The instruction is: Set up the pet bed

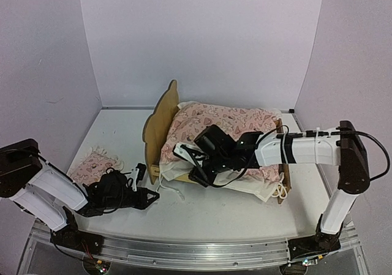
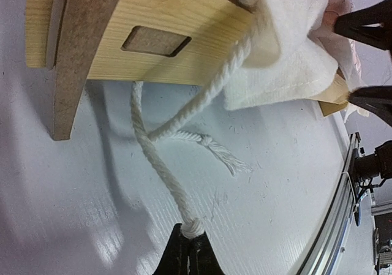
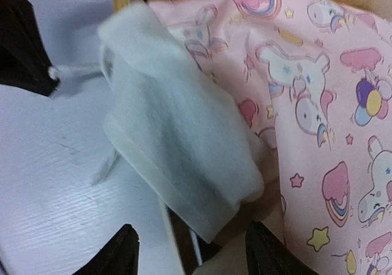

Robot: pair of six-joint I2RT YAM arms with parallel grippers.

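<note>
Pet bed mid-table, blanket draped over it. L gripper pinched tight on cord end. R gripper spread wide at white ruffle, gripping nothing. Risk: dragging pet bed or skewing blanket if yanking cord; catching only ruffle edge w/ R.

Top view looks down from high at six o'clock toward twelve o'clock over the surface; left wrist view, low at eight o'clock, faces three o'clock, close to the pet bed; right wrist view faces nine o'clock, very near the blanket; both wrist views share its white ruffle and cord.
</note>
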